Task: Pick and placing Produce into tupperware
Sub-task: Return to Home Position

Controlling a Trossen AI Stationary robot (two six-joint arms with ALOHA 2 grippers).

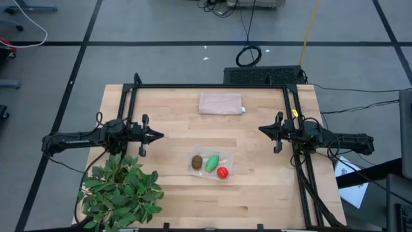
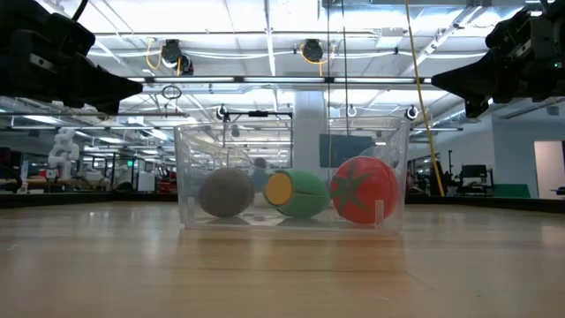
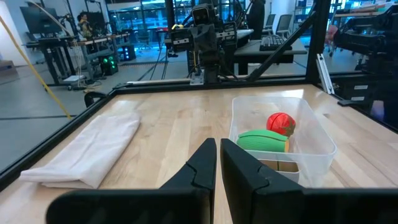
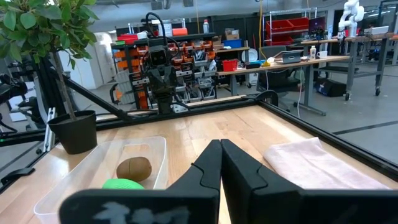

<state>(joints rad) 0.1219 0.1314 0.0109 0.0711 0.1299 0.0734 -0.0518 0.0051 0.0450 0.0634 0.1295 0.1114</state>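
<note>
Pale wooden table [image 1: 270,187], bearing clear tupperware [image 1: 205,152] near its middle, folded pinkish cloth [image 1: 221,103] by the far edge, potted plant [image 1: 122,190] at the near left corner.

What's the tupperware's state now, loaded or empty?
Loaded: the tupperware holds the kiwi, green oval and tomato, side by side within its clear walls in the low view. No lid on it.

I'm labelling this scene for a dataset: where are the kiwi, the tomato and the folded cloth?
kiwi [image 1: 197,162], high view, centre of its brown top.
tomato [image 1: 223,172], high view, centre of its red top.
folded cloth [image 1: 220,103], high view, middle of its upper face.
</note>
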